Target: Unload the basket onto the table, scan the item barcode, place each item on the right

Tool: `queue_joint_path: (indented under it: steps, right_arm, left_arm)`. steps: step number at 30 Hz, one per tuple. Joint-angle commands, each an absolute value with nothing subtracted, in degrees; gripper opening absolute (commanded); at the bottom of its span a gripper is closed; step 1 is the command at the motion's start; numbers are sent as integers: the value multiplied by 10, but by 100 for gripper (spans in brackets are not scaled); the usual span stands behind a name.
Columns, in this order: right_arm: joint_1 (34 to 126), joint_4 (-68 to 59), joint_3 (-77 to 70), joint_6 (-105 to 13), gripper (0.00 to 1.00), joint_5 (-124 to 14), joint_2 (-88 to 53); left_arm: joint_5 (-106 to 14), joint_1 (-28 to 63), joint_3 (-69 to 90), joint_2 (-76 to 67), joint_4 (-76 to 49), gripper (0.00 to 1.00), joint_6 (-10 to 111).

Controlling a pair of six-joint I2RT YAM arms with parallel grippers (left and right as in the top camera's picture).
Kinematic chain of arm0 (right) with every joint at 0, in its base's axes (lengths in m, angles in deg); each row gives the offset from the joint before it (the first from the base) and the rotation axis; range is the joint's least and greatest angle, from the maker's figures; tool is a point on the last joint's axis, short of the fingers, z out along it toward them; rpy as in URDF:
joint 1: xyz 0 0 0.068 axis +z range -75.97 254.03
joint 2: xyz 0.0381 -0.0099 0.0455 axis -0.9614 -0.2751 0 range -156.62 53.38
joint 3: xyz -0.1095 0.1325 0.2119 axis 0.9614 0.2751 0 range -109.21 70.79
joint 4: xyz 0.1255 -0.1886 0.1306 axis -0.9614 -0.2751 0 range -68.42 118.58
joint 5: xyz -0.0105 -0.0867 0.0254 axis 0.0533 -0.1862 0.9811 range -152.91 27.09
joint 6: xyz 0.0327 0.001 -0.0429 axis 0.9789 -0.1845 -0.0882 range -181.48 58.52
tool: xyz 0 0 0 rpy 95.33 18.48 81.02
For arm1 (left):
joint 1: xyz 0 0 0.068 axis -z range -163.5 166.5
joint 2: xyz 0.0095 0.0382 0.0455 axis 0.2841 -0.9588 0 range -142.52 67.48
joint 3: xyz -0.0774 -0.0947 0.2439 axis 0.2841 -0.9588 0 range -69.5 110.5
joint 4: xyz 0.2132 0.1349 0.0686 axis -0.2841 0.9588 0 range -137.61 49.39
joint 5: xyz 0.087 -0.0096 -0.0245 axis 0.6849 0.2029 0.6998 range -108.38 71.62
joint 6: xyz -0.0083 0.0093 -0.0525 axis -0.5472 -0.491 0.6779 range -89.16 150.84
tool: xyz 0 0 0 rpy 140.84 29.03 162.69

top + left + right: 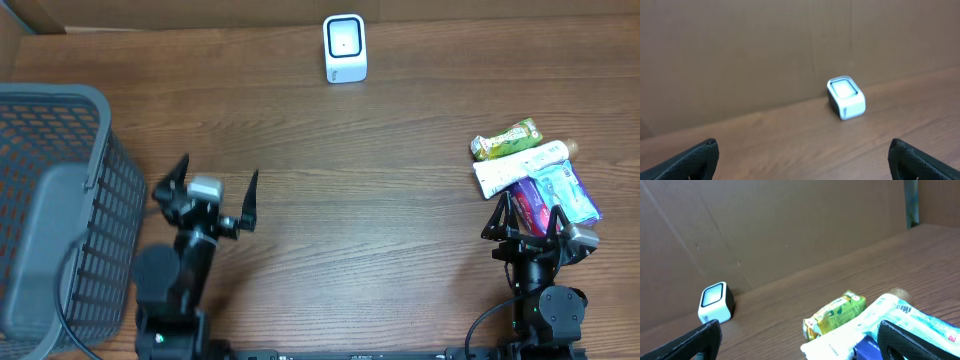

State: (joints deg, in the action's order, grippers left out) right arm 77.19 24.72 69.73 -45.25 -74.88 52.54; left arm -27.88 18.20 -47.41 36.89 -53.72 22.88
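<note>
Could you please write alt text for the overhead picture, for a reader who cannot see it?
On a wooden table, two robot grippers stand open at the near edge: the left gripper beside a grey basket, the right gripper close to a pile of packets. A small white scanner stands at the far edge.

- left arm (185, 265): black, round joints, light grey block (205, 187) at wrist
- right arm (543, 290): black, same grey wrist piece (583, 237)
- fingers (250, 195): black, tapering to points
- thin black cable (487, 320) by right base
</note>
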Motion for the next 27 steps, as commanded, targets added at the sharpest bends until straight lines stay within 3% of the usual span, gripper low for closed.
queue_joint_path:
  steps: [1,12,19,27]
  right_arm:
    - [777,251,703,-458,100,-747,532]
    - [777,251,703,-458,100,-747,532]
    - [777,251,703,-458,100,-747,532]
    - [777,251,703,-458,100,-747,532]
  left_arm:
    - [-285,165,-566,450,-560,99,213]
    - [-283,161,-692,634,-543,99,165]
    - [-277,161,-692,667,-437,100,123]
    - [-274,161,-692,672,-440,100,133]
